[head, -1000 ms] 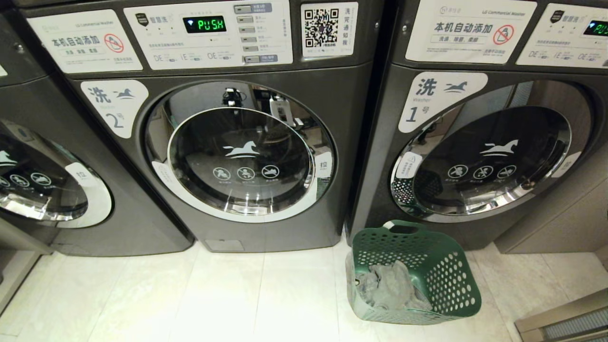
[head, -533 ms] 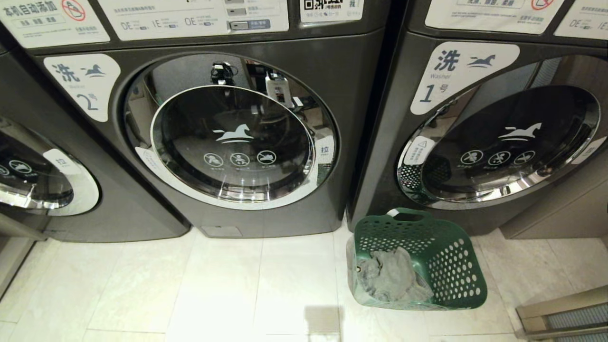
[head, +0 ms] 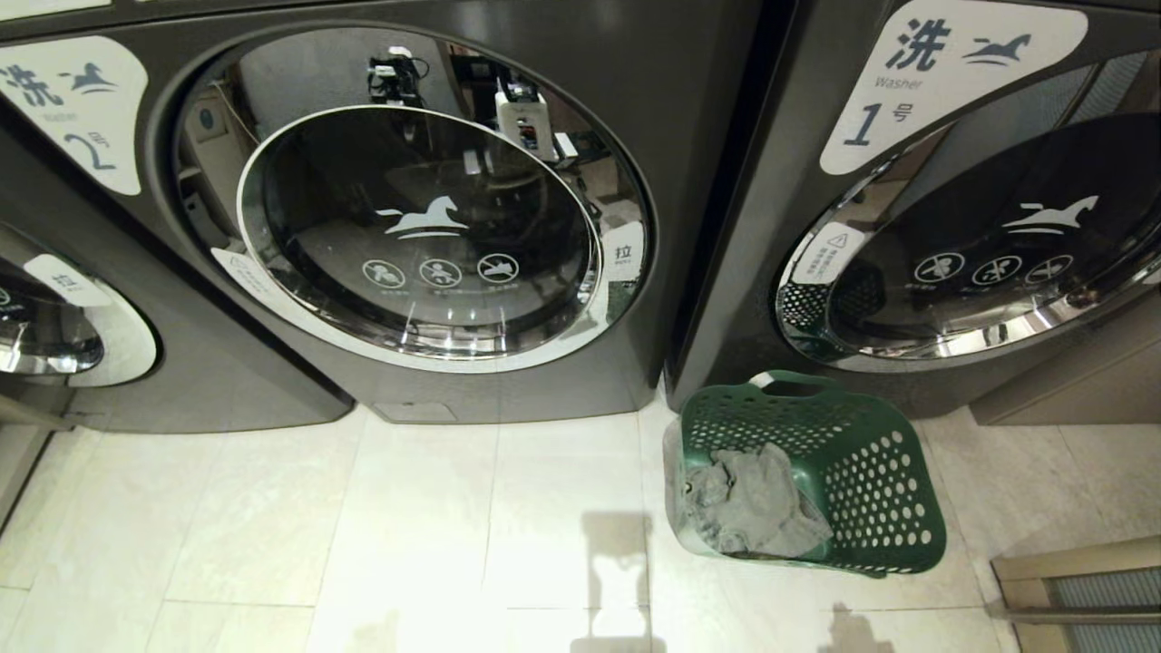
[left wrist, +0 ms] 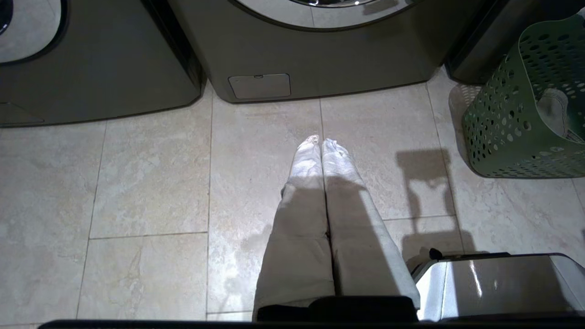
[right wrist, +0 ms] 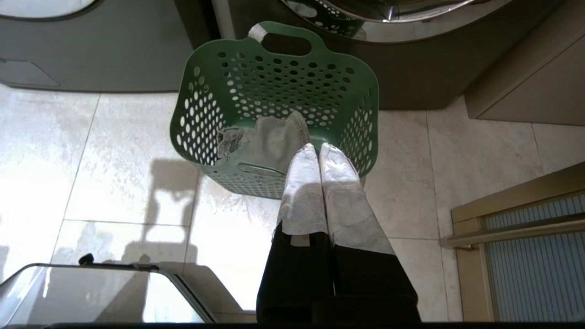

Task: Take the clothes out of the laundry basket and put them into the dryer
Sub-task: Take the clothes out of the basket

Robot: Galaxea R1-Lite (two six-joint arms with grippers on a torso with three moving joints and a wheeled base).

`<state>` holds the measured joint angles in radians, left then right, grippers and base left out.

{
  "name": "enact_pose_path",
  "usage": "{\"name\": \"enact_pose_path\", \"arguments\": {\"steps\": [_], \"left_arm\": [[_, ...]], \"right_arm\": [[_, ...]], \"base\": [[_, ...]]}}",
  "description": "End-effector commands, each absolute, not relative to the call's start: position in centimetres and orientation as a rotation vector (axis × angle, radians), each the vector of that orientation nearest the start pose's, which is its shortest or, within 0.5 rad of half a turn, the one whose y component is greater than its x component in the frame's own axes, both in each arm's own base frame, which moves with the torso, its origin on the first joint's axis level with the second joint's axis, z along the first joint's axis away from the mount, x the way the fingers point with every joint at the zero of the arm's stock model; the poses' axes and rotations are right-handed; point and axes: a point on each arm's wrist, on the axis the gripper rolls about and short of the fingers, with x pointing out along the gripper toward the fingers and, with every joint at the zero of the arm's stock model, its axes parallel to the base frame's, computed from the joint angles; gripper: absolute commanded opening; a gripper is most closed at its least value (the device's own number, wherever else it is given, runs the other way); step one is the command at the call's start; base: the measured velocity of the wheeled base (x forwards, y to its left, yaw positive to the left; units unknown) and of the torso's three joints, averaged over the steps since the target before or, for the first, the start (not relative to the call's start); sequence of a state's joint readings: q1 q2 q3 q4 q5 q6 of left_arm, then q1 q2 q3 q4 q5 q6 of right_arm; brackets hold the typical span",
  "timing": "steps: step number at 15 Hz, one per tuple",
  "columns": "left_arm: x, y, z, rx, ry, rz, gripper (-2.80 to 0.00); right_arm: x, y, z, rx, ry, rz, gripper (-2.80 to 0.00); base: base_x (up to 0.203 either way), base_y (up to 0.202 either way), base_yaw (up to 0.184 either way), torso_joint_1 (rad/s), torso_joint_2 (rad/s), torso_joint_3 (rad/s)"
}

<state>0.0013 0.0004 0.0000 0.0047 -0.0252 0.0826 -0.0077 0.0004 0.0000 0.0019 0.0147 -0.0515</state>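
Green lattice plastic ahead: tracking the laundry basket (head: 871, 490) on the floor tiles (head: 363, 508), spotting grey-green clothes (head: 753, 508) heaped inside it. Tilting the head view down versus a second ago: losing the control panels, picking up robot shadows just in front of the basket. Camera shifting, not the things. Reading that as bending toward the basket for the first grab. Holding right gripper (right wrist: 318, 147) pinched together, empty, pointing at the basket's near side. Holding left gripper (left wrist: 321, 142) likewise closed, empty, off to the basket's left. Seeing only horse-marked washers (head: 689, 136) behind the basket; not finding the dryer yet.
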Motion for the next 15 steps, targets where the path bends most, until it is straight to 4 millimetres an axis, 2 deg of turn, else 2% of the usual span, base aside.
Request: {"name": "enact_pose_path", "arguments": {"steps": [1, 3, 5, 7, 9, 11, 15], "left_arm": [[-2.3, -0.1, 7.5, 0.083, 0.004, -0.024, -2.80], [-2.3, -0.1, 7.5, 0.080, 0.005, -0.025, -2.80], [-2.3, -0.1, 7.5, 0.078, 0.004, -0.023, -2.80], [-2.3, -0.1, 7.5, 0.083, 0.007, -0.026, -2.80], [-2.3, -0.1, 7.5, 0.085, 0.005, -0.026, -2.80], [-2.3, -0.1, 7.5, 0.087, 0.006, -0.026, -2.80], [-2.3, -0.1, 7.5, 0.088, 0.007, -0.026, -2.80]], "right_arm": [[-2.3, 0.1, 7.6, -0.052, 0.002, 0.008, -2.80], [-2.4, 0.0, 7.8, -0.056, -0.007, -0.006, -2.80], [-2.9, 0.0, 10.4, -0.066, -0.015, -0.001, -2.80], [-2.3, 0.1, 13.0, -0.045, 0.083, 0.016, -2.80], [-0.4, 0.1, 14.8, 0.006, 0.213, 0.048, -2.80], [1.7, 0.2, 15.7, 0.044, 0.340, 0.065, -2.80], [5.5, 0.4, 14.8, 0.130, 0.560, 0.163, -2.80]], "base": [[0.000, 0.000, 0.000, 0.002, 0.00, -0.196], [0.000, 0.000, 0.000, 0.002, 0.00, -0.171], [0.000, 0.000, 0.000, 0.003, 0.00, -0.057], [0.000, 0.000, 0.000, 0.001, 0.00, -0.013], [0.000, 0.000, 0.000, 0.000, 0.00, 0.000], [0.000, 0.000, 0.000, 0.000, 0.00, 0.000], [0.000, 0.000, 0.000, 0.000, 0.00, 0.000]]}}
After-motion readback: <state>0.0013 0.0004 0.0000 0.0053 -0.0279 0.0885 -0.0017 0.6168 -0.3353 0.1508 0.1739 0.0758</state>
